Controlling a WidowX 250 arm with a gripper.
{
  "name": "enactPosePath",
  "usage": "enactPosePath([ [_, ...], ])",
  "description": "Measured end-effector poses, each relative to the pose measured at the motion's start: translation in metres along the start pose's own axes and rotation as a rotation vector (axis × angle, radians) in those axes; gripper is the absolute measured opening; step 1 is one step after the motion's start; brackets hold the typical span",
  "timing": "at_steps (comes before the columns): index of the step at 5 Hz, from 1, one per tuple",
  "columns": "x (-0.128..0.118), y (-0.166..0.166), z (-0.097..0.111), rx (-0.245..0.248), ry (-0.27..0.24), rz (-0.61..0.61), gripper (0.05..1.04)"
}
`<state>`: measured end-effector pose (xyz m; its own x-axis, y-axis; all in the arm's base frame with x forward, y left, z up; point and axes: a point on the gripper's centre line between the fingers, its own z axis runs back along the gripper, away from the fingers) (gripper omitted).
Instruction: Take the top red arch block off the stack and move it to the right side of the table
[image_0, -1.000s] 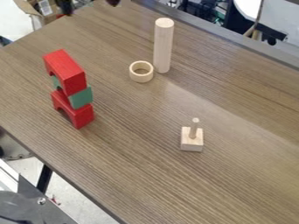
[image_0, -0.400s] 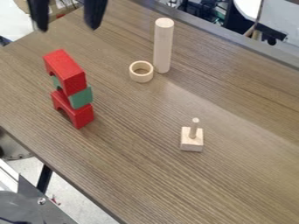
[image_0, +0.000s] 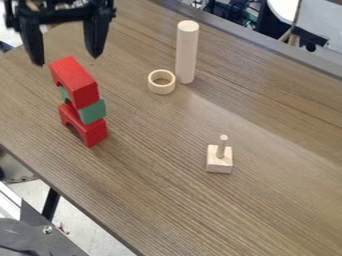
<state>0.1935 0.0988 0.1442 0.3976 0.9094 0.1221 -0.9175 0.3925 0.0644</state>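
Your gripper (image_0: 67, 59) is wide open and has hold of nothing; it hangs near the stack, at upper left. There, the upper red block (image_0: 75, 82) sits on the green block (image_0: 93, 111), which rests upon the lower red block (image_0: 85, 129). To the right you see the wooden ring (image_0: 161, 82) beside the upright cylinder (image_0: 187, 52), and, nearer the camera, the pegged base (image_0: 220, 161)

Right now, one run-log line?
gripper: open, empty | nearest: red-green-red block stack | wooden ring: beside upright cylinder | pegged base: on table
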Motion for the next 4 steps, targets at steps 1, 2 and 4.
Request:
enactPosePath([
  [1, 0.003, 0.003, -0.004, -0.033, -0.074, 0.035, 1.000],
  [2, 0.006, 0.001, -0.007, -0.058, -0.119, 0.049, 1.000],
  [4, 0.014, -0.005, -0.006, -0.087, -0.182, 0.090, 0.999],
])
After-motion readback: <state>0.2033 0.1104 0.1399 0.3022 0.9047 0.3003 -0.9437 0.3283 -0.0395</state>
